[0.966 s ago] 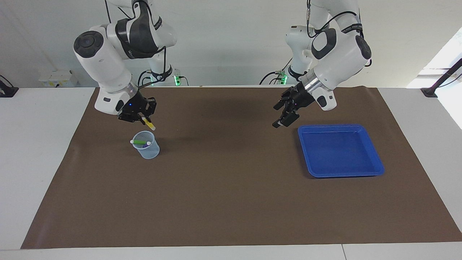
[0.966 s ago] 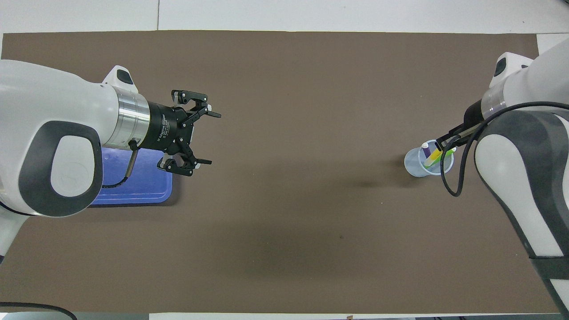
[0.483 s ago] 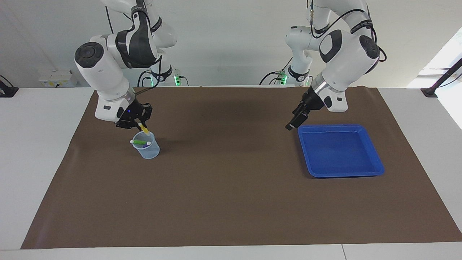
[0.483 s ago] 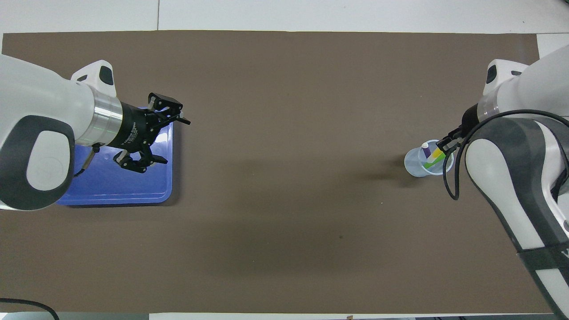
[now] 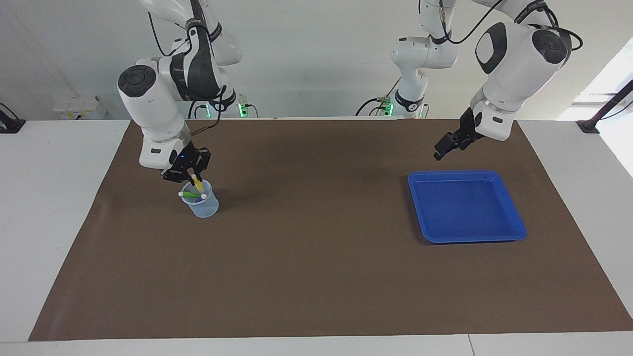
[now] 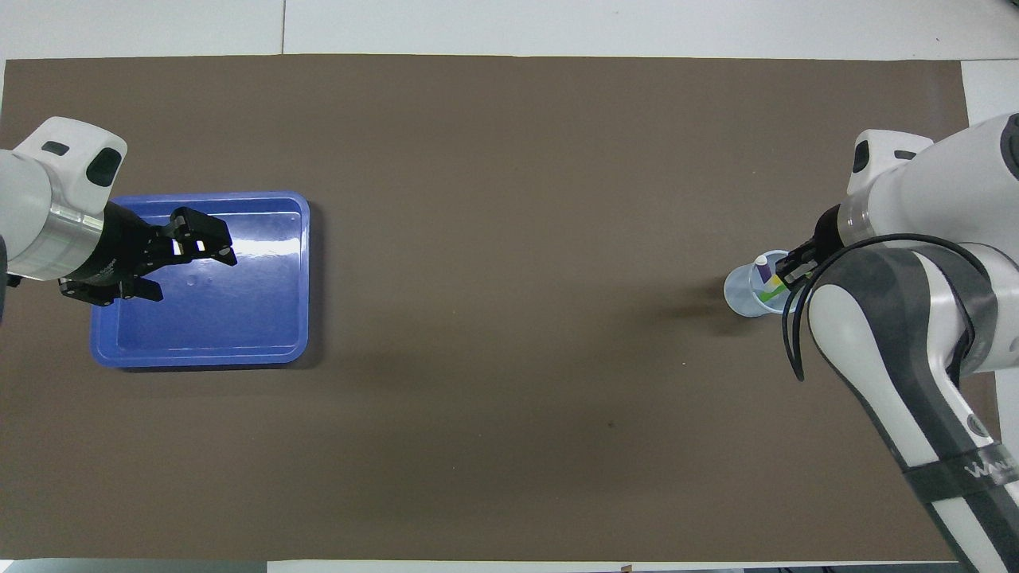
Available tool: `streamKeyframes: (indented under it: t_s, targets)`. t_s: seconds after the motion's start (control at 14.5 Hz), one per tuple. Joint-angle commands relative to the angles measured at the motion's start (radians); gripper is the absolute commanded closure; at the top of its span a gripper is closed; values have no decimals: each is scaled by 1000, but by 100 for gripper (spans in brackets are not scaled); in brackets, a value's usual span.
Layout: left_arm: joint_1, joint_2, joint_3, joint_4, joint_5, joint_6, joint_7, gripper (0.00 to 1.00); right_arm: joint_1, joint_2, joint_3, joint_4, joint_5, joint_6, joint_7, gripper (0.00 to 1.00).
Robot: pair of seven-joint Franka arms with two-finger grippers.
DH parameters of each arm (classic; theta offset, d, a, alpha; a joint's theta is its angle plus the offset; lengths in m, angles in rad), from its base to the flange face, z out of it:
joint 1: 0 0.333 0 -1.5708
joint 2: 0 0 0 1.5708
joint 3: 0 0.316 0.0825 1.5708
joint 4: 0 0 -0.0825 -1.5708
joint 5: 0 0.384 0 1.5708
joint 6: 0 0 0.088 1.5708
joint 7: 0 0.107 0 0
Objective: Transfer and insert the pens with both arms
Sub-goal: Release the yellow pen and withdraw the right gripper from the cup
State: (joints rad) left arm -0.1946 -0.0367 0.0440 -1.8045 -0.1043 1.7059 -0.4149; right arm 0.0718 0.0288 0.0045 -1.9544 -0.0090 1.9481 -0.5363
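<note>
Facing view: right gripper [image 5: 190, 176] fingers clamp the yellow pen [image 5: 197, 184] over the cup [image 5: 200, 200]; left gripper [image 5: 441, 150] fingers apart.

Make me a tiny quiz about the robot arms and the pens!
1. True or false: nothing lies in the blue tray.
2. Which colour of pen does the right tool grip? A red, B yellow, C black.
3. Fill the gap: the green pen rests in the clear ____.

Key:
1. True.
2. B. It holds the yellow pen over the cup.
3. Cup.
</note>
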Motion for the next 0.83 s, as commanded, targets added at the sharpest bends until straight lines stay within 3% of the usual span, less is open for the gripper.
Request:
streamKeyframes:
  t_s: [0.0, 0.14, 0.21, 0.48, 0.76]
  targets:
    - [36, 37, -7, 92, 57, -81, 173, 0, -6, -35, 6, -40, -31, 20, -21, 53]
    - [47, 72, -6, 178, 63, -172, 270, 0, -4, -35, 6, -40, -29, 20, -21, 6]
    - [47, 80, -7, 210, 63, -201, 278, 0, -4, -35, 6, -37, -31, 14, -21, 0]
    - [41, 61, -13, 209, 64, -239, 319, 0, -1, -30, 17, 4, -26, -26, -13, 0]
    - [44, 14, -13, 102, 80, -166, 429, 0, -1, -33, 22, 125, -9, -168, 40, 0]
